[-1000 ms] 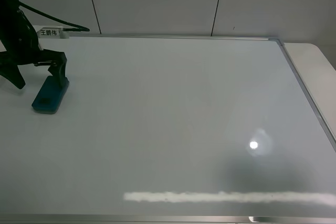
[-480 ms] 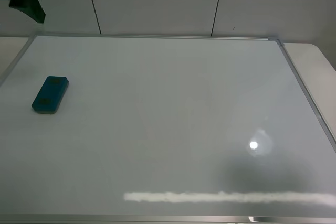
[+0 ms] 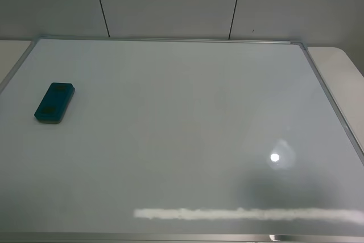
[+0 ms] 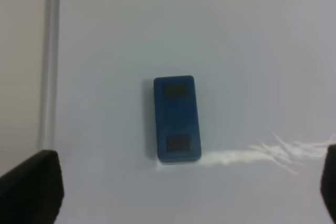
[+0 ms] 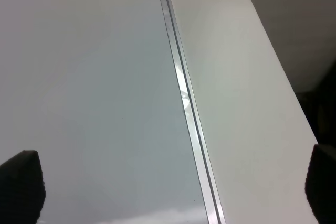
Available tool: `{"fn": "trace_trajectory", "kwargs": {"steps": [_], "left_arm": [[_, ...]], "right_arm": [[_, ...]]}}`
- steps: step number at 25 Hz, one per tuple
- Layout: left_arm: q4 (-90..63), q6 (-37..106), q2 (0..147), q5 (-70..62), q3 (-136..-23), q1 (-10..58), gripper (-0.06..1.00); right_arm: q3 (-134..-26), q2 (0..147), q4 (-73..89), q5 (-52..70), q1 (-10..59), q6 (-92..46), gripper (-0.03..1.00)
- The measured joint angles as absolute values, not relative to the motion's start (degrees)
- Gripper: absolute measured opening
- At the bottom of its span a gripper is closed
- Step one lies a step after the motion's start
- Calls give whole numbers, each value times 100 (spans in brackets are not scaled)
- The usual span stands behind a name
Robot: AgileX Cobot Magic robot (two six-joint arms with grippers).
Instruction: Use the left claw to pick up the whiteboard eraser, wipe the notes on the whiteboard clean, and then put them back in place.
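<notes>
The teal-blue whiteboard eraser (image 3: 54, 102) lies flat on the left part of the whiteboard (image 3: 182, 129), with nothing touching it. No red notes show on the board in any view. Neither arm shows in the exterior high view. In the left wrist view the eraser (image 4: 177, 118) lies on the board well below the camera. My left claw (image 4: 181, 184) is open and empty, with only its dark fingertips (image 4: 29, 187) at the frame corners. My right gripper (image 5: 170, 184) is open and empty above the board's right edge.
The board's silver frame (image 3: 333, 106) runs along the right edge, with white table (image 3: 341, 64) beyond it. It also shows in the right wrist view (image 5: 184, 93) and beside the eraser in the left wrist view (image 4: 50, 61). Lamp glare (image 3: 274, 157) marks the board.
The left claw, which stood at the eraser a second ago, has let go, risen up and left the exterior high view. The eraser has stayed in place.
</notes>
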State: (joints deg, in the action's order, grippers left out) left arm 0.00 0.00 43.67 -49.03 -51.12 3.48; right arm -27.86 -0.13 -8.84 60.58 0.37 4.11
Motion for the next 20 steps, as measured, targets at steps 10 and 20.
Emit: {"fn": "trace_trajectory", "kwargs": {"steps": [10, 20], "left_arm": [[82, 0, 1106, -4596, -3400, 348, 99], [195, 0, -21, -5169, -3007, 348, 99]], "right_arm": [[-2786, -13, -884, 6058, 37, 411, 99], [-2786, -13, -884, 6058, 37, 411, 99]]}}
